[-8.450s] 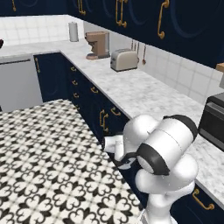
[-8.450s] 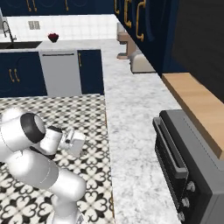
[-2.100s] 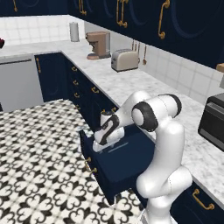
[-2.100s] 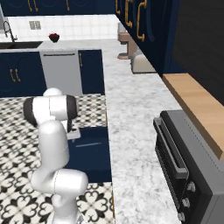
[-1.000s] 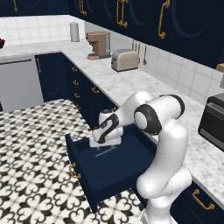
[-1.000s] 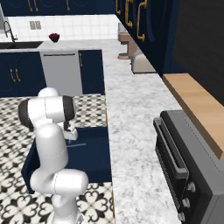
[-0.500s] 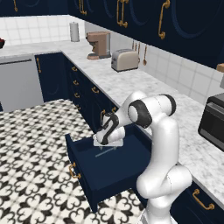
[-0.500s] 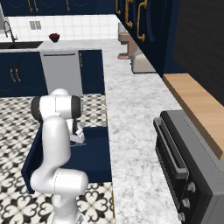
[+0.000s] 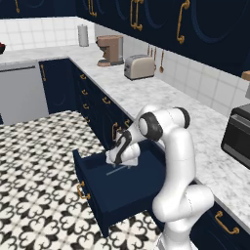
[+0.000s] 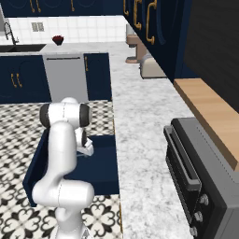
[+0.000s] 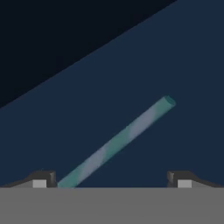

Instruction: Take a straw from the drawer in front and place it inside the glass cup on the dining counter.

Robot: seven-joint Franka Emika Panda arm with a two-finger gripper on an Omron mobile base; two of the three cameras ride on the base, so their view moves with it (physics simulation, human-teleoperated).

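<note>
Wide, shallow dark navy drawer (image 9: 128, 188) stands pulled out over the patterned black-and-white tile floor (image 9: 34, 161), small brass handle (image 9: 80, 190) on its front; in the right base view the white arm's upright link covers part of the drawer's interior (image 10: 100, 163). Thin green-and-white striped straw (image 11: 118, 142) lies flat on the drawer bottom — in the hand view it runs diagonally from upper right toward the lower left, its lower end cut off at the bottom edge beside the left fingertip (image 11: 41, 178). In the left base view the straw (image 9: 118, 169) is only a faint pale line just below the hand, hard to make out. Gripper (image 11: 112, 179) spread wide, nothing between the fingers; only the very tips show, one at each side, the straw's near end close to one of them, contact not discernible. Arm pose: rises from the base, bends over at a dark elbow joint, forearm reaching down into the open drawer, gripper (image 9: 120, 158) low over the drawer floor. White-grey marbled wall counter (image 9: 161, 100) behind carries a beige toaster (image 9: 138, 67) and a brown coffee machine (image 9: 110, 50); a dark oven-like appliance (image 10: 205, 179) sits at the near end, cut off by the frame.
</note>
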